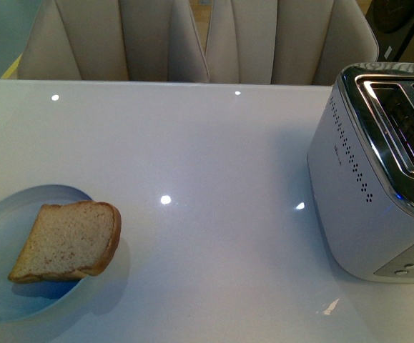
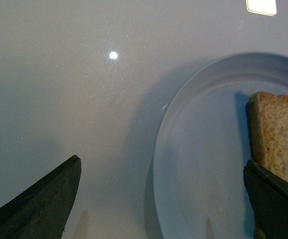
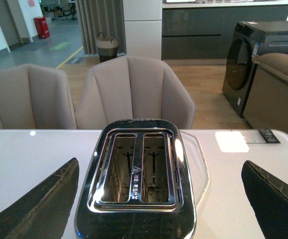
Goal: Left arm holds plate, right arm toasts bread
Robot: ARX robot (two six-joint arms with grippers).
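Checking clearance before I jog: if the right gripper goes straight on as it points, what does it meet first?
Probably the toaster, centred between the open jaws; how far off is unclear.

The left end effector [image 2: 161,164] hangs with its dark wedge jaws spread wide above the pale surface [image 2: 59,89]. Between them lies the plate [image 2: 203,164], carrying the bread [image 2: 283,134]. One jaw overlaps the slice's edge, and contact is unclear.
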